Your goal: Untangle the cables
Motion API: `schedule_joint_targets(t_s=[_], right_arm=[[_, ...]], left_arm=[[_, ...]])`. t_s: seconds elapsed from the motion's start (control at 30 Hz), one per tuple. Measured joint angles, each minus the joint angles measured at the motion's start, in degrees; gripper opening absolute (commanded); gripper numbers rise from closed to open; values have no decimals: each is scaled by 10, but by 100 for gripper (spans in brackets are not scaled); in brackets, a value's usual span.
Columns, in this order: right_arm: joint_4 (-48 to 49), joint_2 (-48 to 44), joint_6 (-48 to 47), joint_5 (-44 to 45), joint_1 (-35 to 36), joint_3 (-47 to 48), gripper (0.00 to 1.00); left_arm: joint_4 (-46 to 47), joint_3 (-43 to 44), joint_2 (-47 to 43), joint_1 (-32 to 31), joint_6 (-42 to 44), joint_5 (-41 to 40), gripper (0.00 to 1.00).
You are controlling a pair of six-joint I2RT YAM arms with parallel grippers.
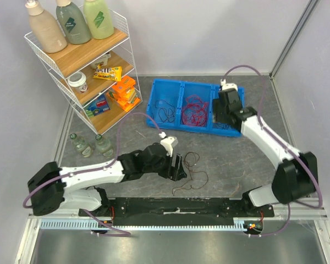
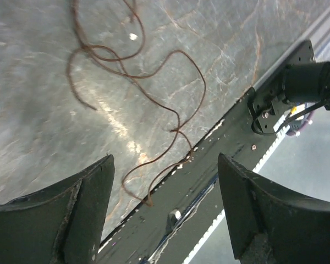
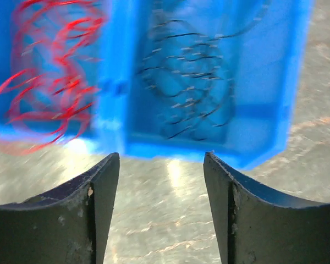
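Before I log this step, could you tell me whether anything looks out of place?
One thin dark cable lies loose on the table, outside the blue tray, beside the open left gripper. Its end reaches the black rail at the near edge.

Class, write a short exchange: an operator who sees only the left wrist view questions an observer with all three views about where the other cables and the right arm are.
Operator: I see one loose cable below my open jaws. Any others?
Observer: Yes, red cables lie in the blue tray's middle compartment.
Operator: Where is the right gripper?
Observer: It is over that tray's right end, jaws open, holding nothing.
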Motion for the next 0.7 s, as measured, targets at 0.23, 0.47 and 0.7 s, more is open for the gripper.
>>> schedule_joint_targets(t_s=[0.23,0.47,0.7], right_arm=[[32,-185,24,-84,110,-169,72],[33,-295,69,-166,111,-315,72],[46,-325,84,-200,111,-327,75]], left_arm=[[53,42,148,-10,0,88,83],[73,80,252,-46,1,107,34],[62,93,259,-56,11,76,2]])
